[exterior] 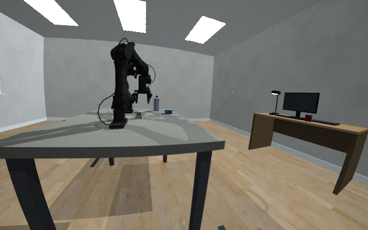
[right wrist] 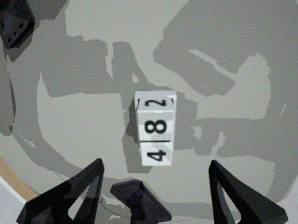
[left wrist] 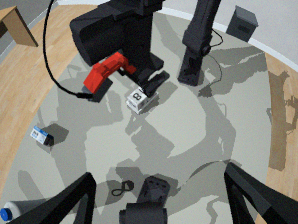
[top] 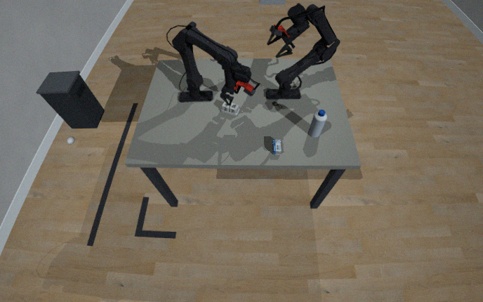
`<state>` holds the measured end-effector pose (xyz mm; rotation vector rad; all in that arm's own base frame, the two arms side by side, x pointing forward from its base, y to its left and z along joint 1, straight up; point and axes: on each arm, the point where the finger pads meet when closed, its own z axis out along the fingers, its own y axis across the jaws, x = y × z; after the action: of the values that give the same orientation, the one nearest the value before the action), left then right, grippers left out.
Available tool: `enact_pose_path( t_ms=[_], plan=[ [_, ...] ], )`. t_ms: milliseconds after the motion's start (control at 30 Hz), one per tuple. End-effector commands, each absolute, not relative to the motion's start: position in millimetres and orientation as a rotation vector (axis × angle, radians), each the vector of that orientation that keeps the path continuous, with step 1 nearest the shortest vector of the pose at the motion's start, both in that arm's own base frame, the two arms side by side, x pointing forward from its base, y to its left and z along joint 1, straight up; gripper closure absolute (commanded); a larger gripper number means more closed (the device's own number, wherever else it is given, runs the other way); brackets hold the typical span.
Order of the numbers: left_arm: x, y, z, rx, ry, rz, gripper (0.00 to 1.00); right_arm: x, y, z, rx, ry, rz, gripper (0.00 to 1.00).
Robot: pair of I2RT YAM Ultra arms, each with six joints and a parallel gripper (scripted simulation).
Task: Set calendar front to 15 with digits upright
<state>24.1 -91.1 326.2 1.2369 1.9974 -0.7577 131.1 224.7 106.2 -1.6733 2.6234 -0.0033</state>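
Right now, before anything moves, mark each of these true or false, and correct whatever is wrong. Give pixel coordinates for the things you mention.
1. The right gripper (top: 227, 101) (exterior: 142, 102) (left wrist: 136, 84) (right wrist: 156, 165) is shut on a cube. False: it is open.
2. A 2, an 8 and a 4 are readable on the calendar (top: 230, 109) (exterior: 139, 114) (left wrist: 137, 100) (right wrist: 156, 127). True.
3. The bottle (top: 316, 125) (exterior: 156, 103) (left wrist: 29, 208) lies on its side. False: it stands upright.
4. The bottle's cap is blue. True.
5. The left gripper (top: 273, 50) (exterior: 135, 76) (left wrist: 158, 177) is open. True.

Cubes (top: 230, 108) (exterior: 139, 113) (left wrist: 138, 96) (right wrist: 156, 126) in tray (top: 229, 113) (right wrist: 156, 93) – btwn arm bases, box (top: 277, 146) (exterior: 168, 111) (left wrist: 41, 135) nr bottle (top: 317, 123) (exterior: 156, 103) (left wrist: 27, 210), both on tbl (top: 183, 152) (exterior: 179, 144) (left wrist: 125, 150).
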Motion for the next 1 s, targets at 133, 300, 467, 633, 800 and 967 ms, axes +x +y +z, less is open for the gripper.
enact_pose_path(
  t_ms=[133,300,467,633,800,967],
  plan=[
    [23,-91,327,1.246,2.001,-0.756,0.00,133,217,114,-1.539,2.519,0.085,0.00],
    [23,-91,327,1.246,2.001,-0.756,0.00,124,202,114,-1.449,2.421,0.160,0.00],
    [23,-91,327,1.246,2.001,-0.756,0.00,116,185,112,-1.385,2.361,0.203,0.00],
    [23,-91,327,1.246,2.001,-0.756,0.00,112,176,111,-1.348,2.323,0.230,0.00],
    [23,-91,327,1.246,2.001,-0.756,0.00,108,168,109,-1.316,2.286,0.256,0.00],
    [23,-91,327,1.246,2.001,-0.756,0.00,106,165,109,-1.308,2.270,0.268,0.00]
  ],
)
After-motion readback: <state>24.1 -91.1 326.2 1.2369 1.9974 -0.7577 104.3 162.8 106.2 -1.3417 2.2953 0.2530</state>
